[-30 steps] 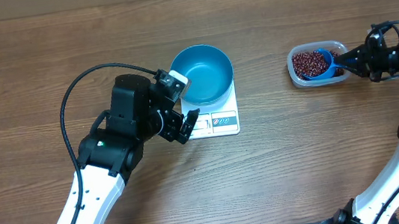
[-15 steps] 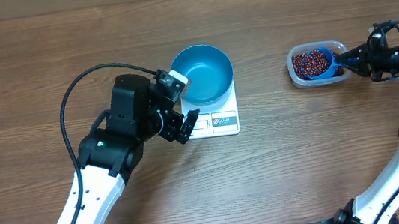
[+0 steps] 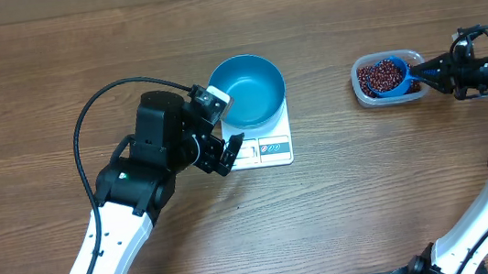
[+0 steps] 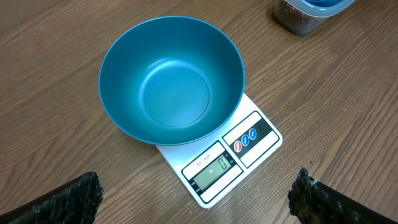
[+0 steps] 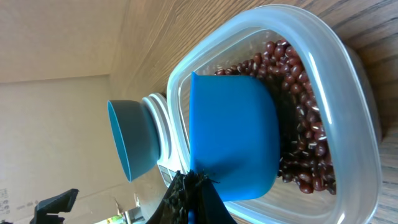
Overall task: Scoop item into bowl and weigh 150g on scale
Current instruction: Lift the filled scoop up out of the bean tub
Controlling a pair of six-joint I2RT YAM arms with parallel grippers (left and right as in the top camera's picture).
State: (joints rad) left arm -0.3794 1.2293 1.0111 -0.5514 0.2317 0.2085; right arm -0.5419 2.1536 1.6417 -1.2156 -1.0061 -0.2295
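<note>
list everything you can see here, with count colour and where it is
table: one, brown wood, under everything
scale: one, white, middle of the table, display showing zero
bowl: one, teal-blue, empty, standing on the scale
tub: one, clear plastic, to the right of the scale
beans: many, dark red-brown, heaped in the tub
scoop: one, blue, in the tub among the beans
left gripper: one, black, open, beside the scale and touching nothing
right gripper: one, black, shut on the scoop's handle at the tub
</note>
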